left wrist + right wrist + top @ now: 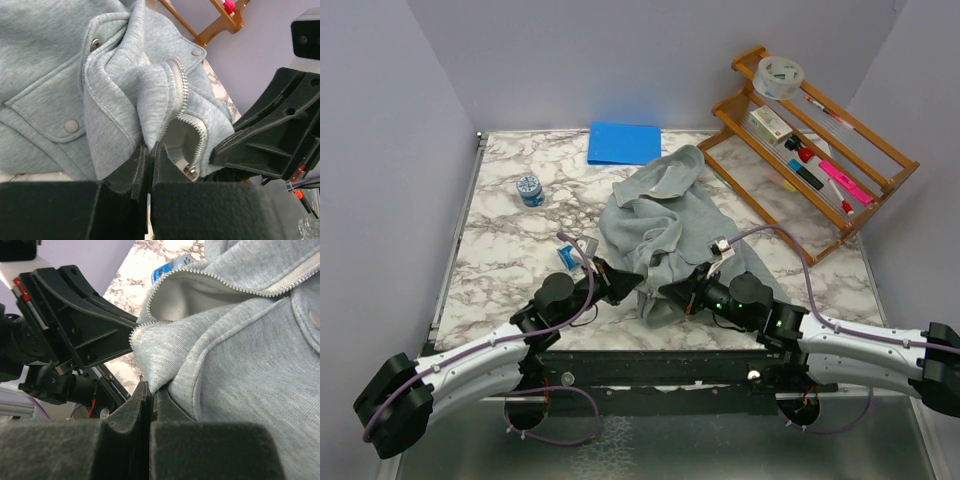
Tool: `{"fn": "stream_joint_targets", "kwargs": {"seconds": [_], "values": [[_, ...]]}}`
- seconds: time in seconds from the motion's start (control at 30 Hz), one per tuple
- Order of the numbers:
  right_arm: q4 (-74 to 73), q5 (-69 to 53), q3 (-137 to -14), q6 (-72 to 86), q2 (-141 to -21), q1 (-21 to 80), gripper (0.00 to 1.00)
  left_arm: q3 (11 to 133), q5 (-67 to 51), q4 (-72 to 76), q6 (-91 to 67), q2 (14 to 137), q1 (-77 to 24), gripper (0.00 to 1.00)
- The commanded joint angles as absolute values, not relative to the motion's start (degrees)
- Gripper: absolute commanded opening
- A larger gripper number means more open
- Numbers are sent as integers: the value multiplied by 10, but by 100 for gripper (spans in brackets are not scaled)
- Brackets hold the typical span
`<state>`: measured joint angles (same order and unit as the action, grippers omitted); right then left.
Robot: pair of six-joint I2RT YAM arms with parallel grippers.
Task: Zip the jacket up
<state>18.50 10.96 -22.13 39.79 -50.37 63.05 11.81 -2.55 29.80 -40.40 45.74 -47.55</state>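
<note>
Marbled surface [500, 250]: soft grey-green fabric jacket [670, 230]; left claw [147, 156], right claw [149, 392] each pinching its hem; advisable: level metal zipper ends [192, 170] first.

On the marbled white tabletop [510, 270], soft grey-green fabric jacket [665, 225] at centre, my left claw [625, 283] on its near hem at left, my right claw [672, 292] at right, flat blue rectangular folder [624, 143] behind, slatted wooden rack [750, 58] far right, small blue jar [530, 189] left.
</note>
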Motion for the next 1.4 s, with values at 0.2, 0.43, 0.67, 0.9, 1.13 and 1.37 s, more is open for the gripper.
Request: {"fn": "stream_joint_targets", "kwargs": {"seconds": [0.2,0.43,0.67,0.9,1.13,1.37], "values": [[242,108,-251,380,-559,633,0,139,-75,326,-383,476,-490,0],[247,93,-263,374,-581,633,4,142,-78,329,-383,489,-495,0],[250,72,-266,373,-592,633,12,142,-76,330,-382,491,-497,0],[262,60,-271,377,-612,632,18,142,-74,330,-383,494,-497,0],[258,53,-279,376,-627,632,23,140,-71,332,-386,491,-498,0],[261,48,-280,380,-638,632,26,139,-68,332,-388,486,-498,0]]}}
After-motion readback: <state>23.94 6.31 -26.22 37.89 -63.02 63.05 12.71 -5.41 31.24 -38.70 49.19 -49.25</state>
